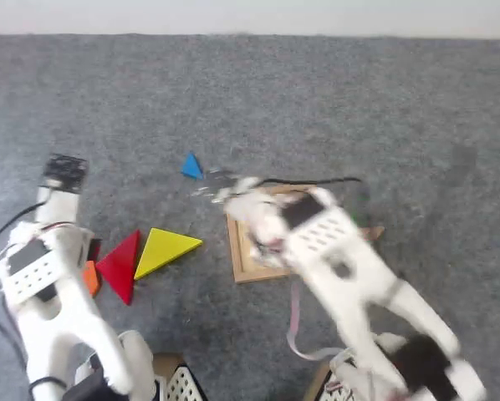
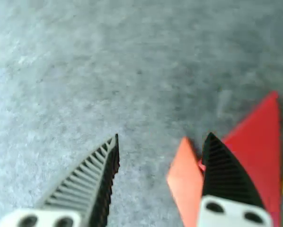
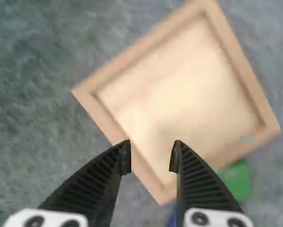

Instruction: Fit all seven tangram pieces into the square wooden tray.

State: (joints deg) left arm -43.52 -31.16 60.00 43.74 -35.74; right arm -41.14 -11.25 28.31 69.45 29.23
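Observation:
The square wooden tray [image 3: 132, 49] lies empty, its floor bare, with my right gripper [image 3: 151, 146] open just above its near rim. A green piece [image 3: 236, 182] sits outside the tray against its right rim. In the high view the right arm covers most of the tray [image 1: 243, 255]. My left gripper [image 2: 163, 139] hangs open over bare carpet, and one of its fingers [image 2: 222, 175] overlaps an orange piece [image 2: 184, 182] beside the red triangle [image 2: 257, 146]. The high view shows the orange piece [image 1: 90, 278], red triangle [image 1: 121, 265] and yellow triangle [image 1: 165, 249] grouped left of the tray. A small blue triangle [image 1: 191, 165] lies farther back.
Grey carpet covers the whole table. The right arm's black cable [image 1: 317, 180] runs over the tray's far side. Both arm bases and some boxes [image 1: 179, 380] stand along the front edge. Open carpet stretches behind the blue triangle.

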